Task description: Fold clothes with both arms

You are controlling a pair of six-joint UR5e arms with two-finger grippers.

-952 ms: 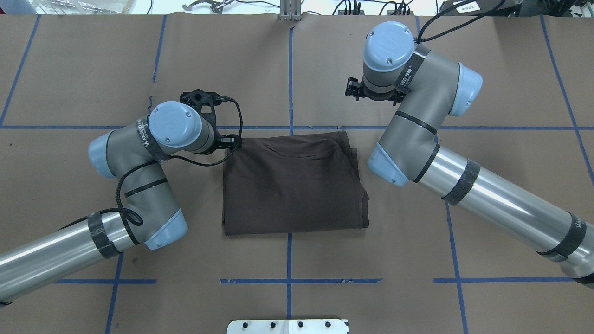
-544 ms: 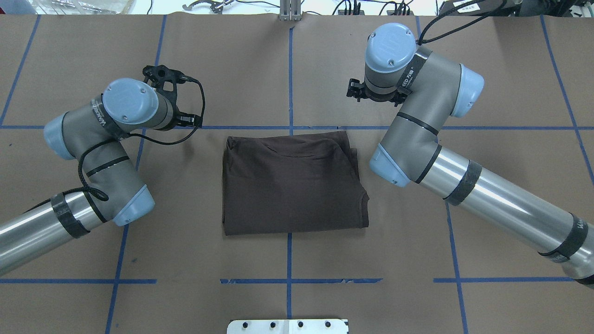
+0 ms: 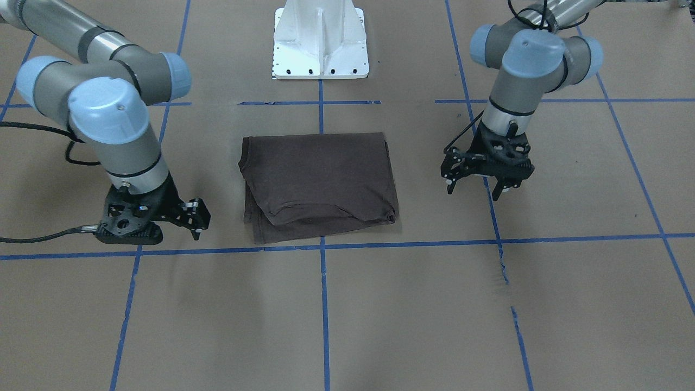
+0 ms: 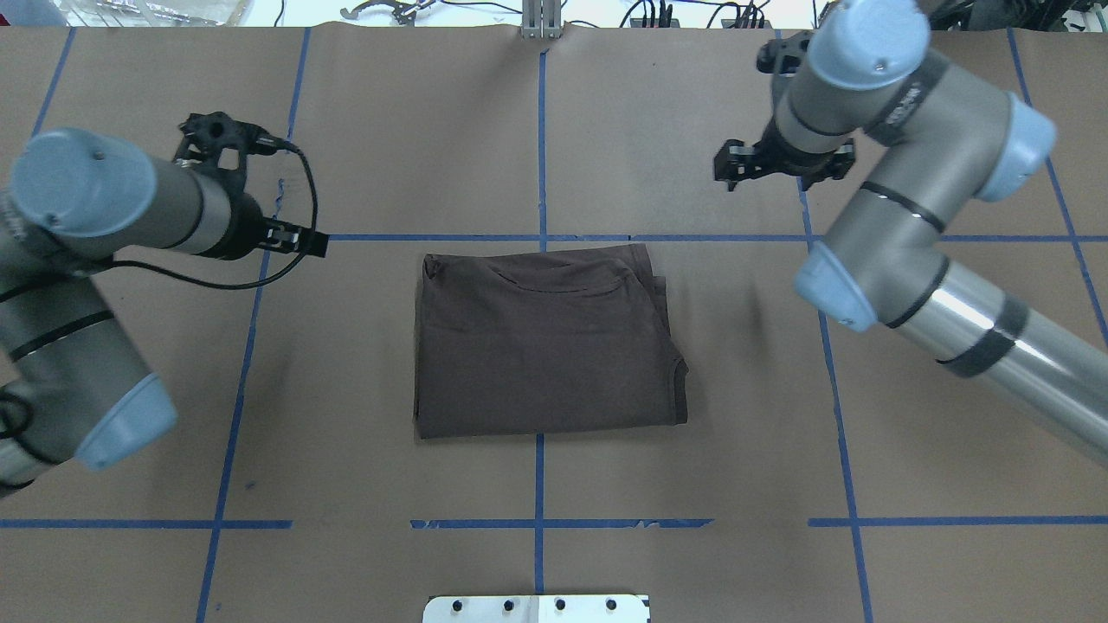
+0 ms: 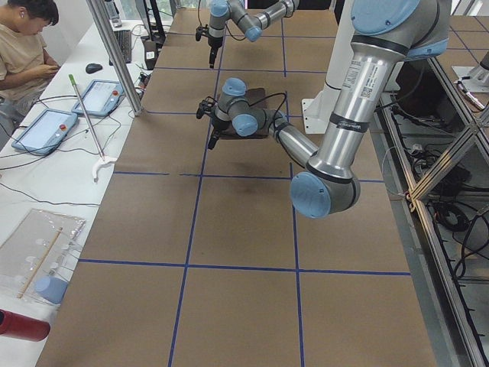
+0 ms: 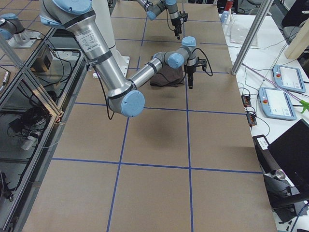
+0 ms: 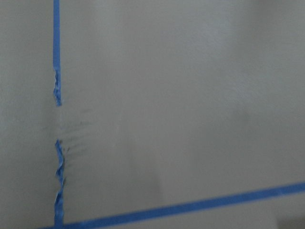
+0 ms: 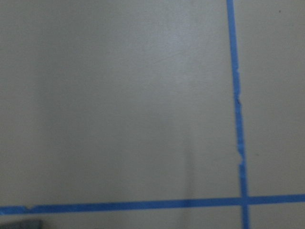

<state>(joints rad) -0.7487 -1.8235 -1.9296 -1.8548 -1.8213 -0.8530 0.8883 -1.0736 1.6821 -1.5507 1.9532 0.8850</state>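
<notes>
T-shirt (image 4: 545, 346) folded on desk (image 4: 389, 130) | left gripper (image 3: 476, 187), right gripper (image 4: 779, 166) both spread, empty, well clear | danger: edges sit uneven, a re-grab could snag one layer and undo the fold

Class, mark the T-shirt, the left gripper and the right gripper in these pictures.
T-shirt (image 4: 545, 346): overhead view, middle of the folded cloth.
Left gripper (image 3: 474, 189): front-facing view, between its fingertips.
Right gripper (image 3: 196, 229): front-facing view, between its fingertips.

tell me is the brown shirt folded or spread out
Folded: the T-shirt lies as a compact rectangle, with stacked layer edges showing in the front-facing view.
</notes>
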